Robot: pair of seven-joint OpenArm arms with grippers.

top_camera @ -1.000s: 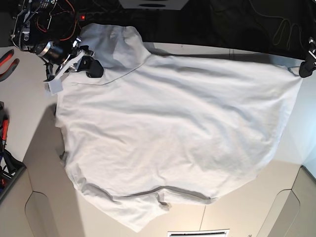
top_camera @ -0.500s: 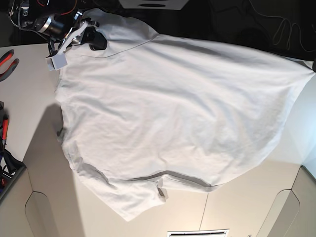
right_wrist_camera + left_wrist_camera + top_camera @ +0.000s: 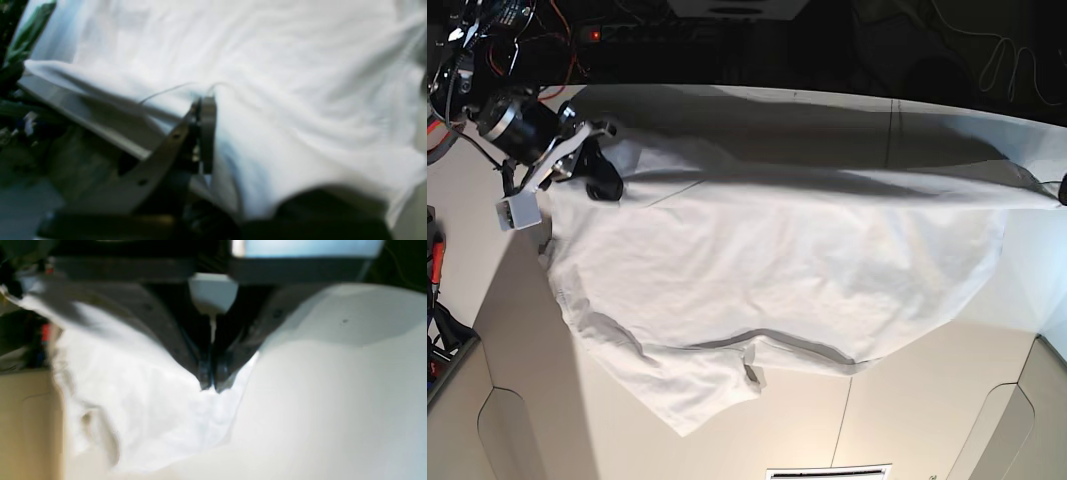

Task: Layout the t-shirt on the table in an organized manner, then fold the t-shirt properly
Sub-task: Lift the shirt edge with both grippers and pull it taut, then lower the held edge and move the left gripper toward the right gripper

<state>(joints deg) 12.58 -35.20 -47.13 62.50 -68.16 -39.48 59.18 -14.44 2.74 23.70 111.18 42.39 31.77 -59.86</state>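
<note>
The t-shirt (image 3: 767, 260) is held stretched between the two arms, its long axis running across the width of the table (image 3: 927, 400), roughly parallel to the far edge. The right gripper (image 3: 587, 165) is seen near the far left corner of the table in the base view, its jaws pressed together on a pinch of the shirt's edge; in the right wrist view the closed right gripper (image 3: 203, 100) is shown with white cloth bunched at its tips and the rest of the garment spreading away from it. The left gripper (image 3: 209, 388) is likewise pinched shut on a fold of fabric in the left wrist view, with the shirt falling away below and to the left; in the base view only a dark trace of it is made out at the right edge of the frame, where the cloth tapers to a point.

From both grips the body of the shirt lies toward the near edge of the table, with the ribbed collar (image 3: 752, 372) and its small neck label at the left end and one short sleeve (image 3: 677, 400) draped toward the near left. The held edge appears raised, judging by the shadow cast on the table behind it. Neither arm is judged nearer to the shirt, since both already hold it; laying it flat is judged to depend on the taut line between the two grips being kept parallel to the table edge.
</note>
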